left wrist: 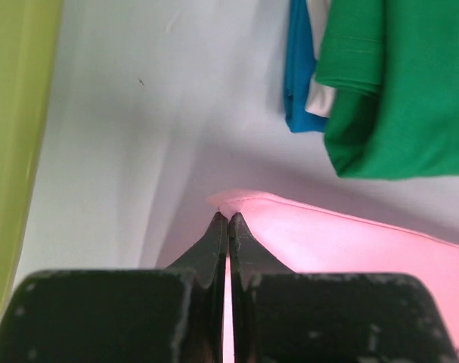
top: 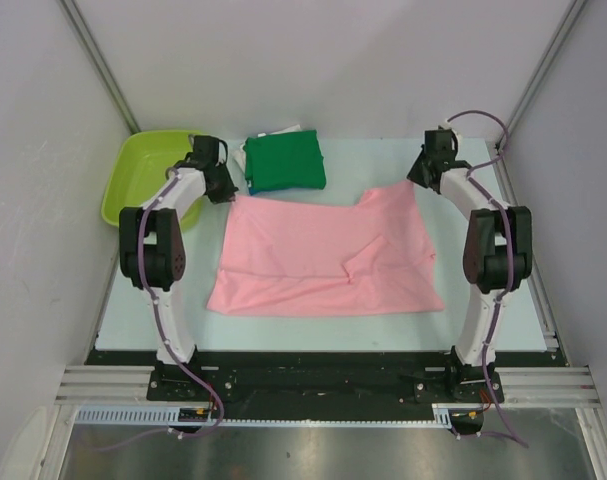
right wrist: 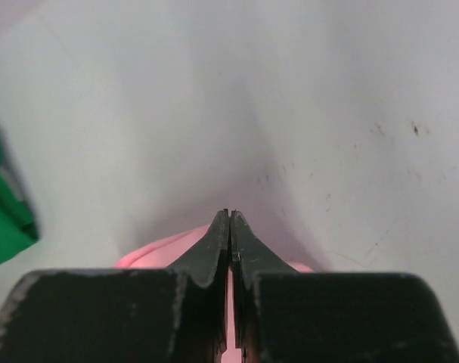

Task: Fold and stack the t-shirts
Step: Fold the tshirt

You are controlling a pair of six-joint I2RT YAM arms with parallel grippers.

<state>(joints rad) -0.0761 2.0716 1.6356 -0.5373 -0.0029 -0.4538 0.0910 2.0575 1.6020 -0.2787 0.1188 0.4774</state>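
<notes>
The pink shirt (top: 323, 255) lies spread across the middle of the table (top: 429, 292), wrinkled, with a fold running in from its 3 o'clock side. It is thin, limp cloth: light, unbreakable, and sure to sag and slide wherever I am not holding it. So the corners of one edge are the places to take it, both at once. My left claw (left wrist: 227, 217) is closed to a slit on the shirt's 11 o'clock corner, pink cloth nipped between the tips. My right claw (right wrist: 230, 214) is closed the same way on the 1 o'clock corner. Both my arms reach out from the near edge, elbows raised and wrists dipped to the shirt's far edge. At 12 o'clock waits the stack, with the green shirt (top: 285, 161) folded on top and the blue shirt (left wrist: 297, 68) and white shirt (left wrist: 320, 98) under it. The tub (top: 123, 185) sits at 10 o'clock, beside my left arm.
</notes>
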